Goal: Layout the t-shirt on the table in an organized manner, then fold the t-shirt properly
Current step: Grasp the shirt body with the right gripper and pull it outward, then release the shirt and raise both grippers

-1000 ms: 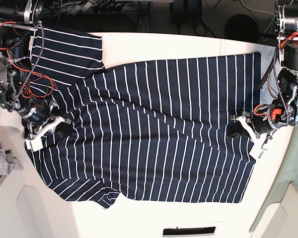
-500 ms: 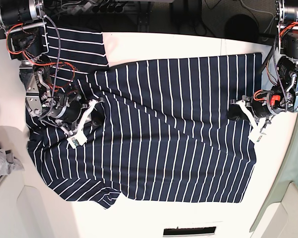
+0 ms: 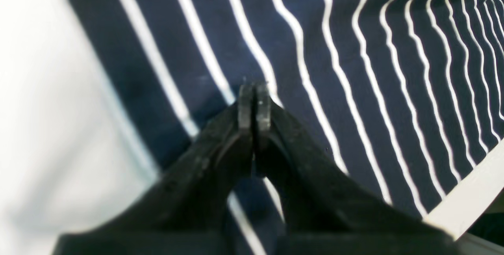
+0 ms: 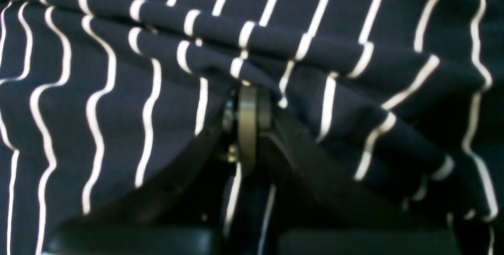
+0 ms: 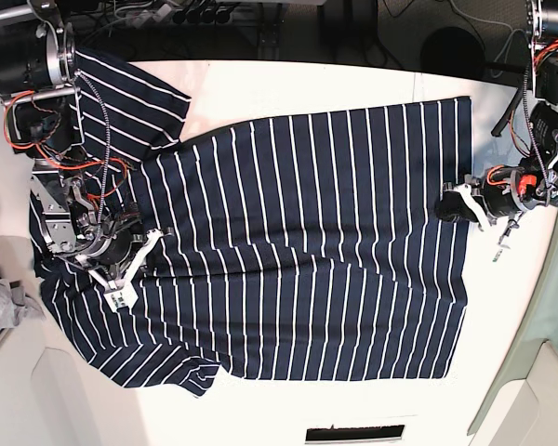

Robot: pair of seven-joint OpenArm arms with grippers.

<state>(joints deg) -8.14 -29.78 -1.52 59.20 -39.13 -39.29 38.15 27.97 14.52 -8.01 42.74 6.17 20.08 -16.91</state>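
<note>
The navy white-striped t-shirt (image 5: 307, 251) lies spread across the white table (image 5: 307, 82), hem toward the right of the base view. My left gripper (image 5: 444, 206) sits just inside the hem. In its wrist view the left gripper (image 3: 254, 89) is shut, its tips down on the t-shirt (image 3: 354, 69), with no cloth visibly pinched and bare table (image 3: 39, 89) beside it. My right gripper (image 5: 156, 240) is at the shoulder end. There the right gripper (image 4: 248, 89) is shut with a fold of the t-shirt (image 4: 98, 89) bunched over its tips.
A small grey cloth (image 5: 0, 307) lies at the table's left edge. One sleeve (image 5: 130, 93) points toward the back left, the other (image 5: 167, 367) toward the front left. A dark slot (image 5: 353, 433) is at the front edge. Cables and gear line the back.
My right gripper swung onto the shirt body, then drew back toward the front left, and the diagonal crease across the body flattened. The hem slid left. My left gripper moved toward the back along the hem.
</note>
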